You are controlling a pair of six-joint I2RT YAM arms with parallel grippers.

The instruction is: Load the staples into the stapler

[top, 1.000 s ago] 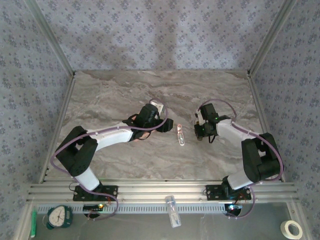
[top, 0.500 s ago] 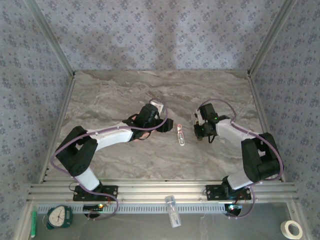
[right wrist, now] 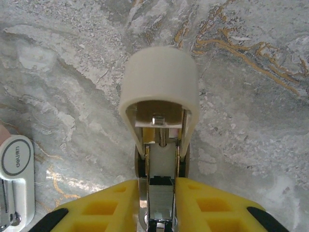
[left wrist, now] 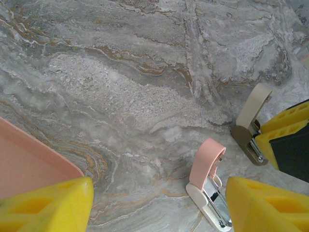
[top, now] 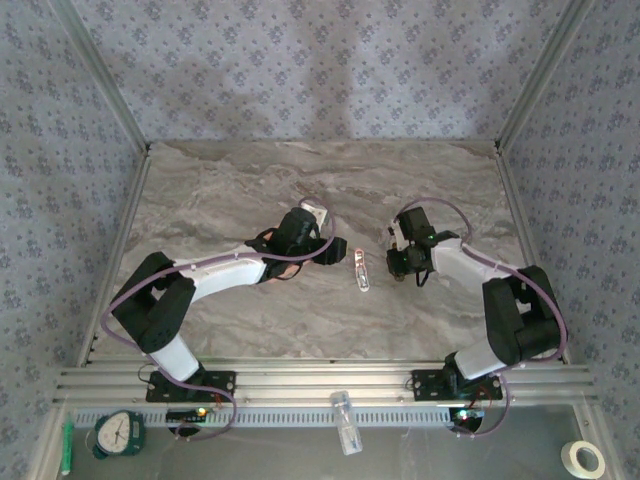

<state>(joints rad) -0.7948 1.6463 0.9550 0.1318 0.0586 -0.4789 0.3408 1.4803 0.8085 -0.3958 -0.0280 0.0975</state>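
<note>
The pale pink and white stapler [top: 360, 270] lies hinged open on the marble table between my two grippers. It also shows close to my left gripper's right finger [left wrist: 207, 186] and at the right wrist view's left edge [right wrist: 14, 186]. My left gripper [left wrist: 157, 208] [top: 322, 250] hangs open with nothing between its fingers. My right gripper [right wrist: 161, 203] [top: 400, 262] is shut on a second, cream and brown stapler [right wrist: 159, 96] [left wrist: 252, 118], its lid swung up. A silvery strip [right wrist: 161, 198] lies in its channel. I cannot tell whether this is the staples.
A corner of a salmon-pink tray [left wrist: 29, 162] lies under my left gripper's left finger. Patterned walls close the table on three sides. Past the near rail lie a clock [top: 120, 432], a clear bottle [top: 345, 420] and a tape roll [top: 585, 458].
</note>
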